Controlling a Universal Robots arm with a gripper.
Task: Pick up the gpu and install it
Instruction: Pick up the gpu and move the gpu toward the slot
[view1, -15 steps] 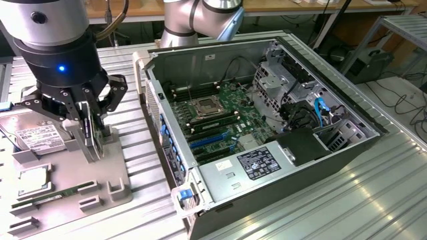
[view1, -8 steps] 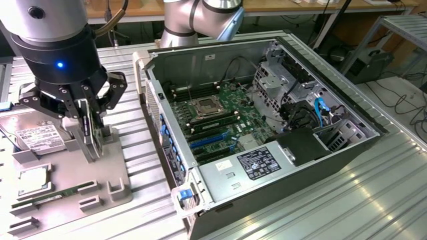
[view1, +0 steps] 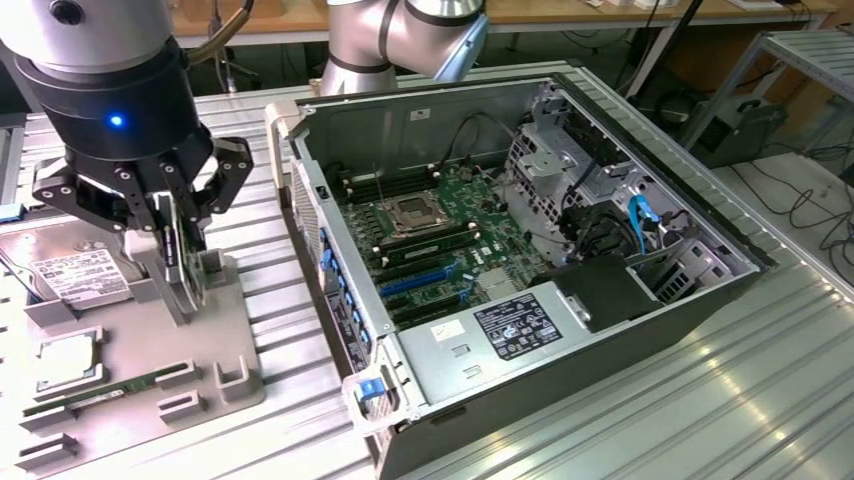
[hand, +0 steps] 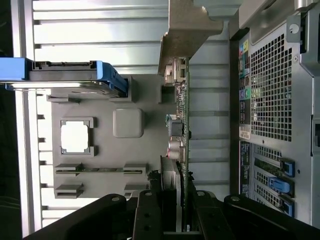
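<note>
End effector (view1: 171, 230) clamped on gpu (hand: 181, 130). Card edge-on to me, bracket end away from fingers, long axis parallel to computer case (hand: 272, 90) wall. Bare worktop (hand: 207, 125) strip between.

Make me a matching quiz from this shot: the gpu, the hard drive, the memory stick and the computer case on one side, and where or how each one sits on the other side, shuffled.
Things
1. gpu
2. hard drive
3. memory stick
4. computer case

Places or states
A. lying on its side, open, motherboard showing
B. on edge between the fingers of the gripper
C. on edge in the grey tray, white label facing sideways
D. thin green strip lying in the tray's slotted holders

Pairs: 1-B, 2-C, 3-D, 4-A
</note>
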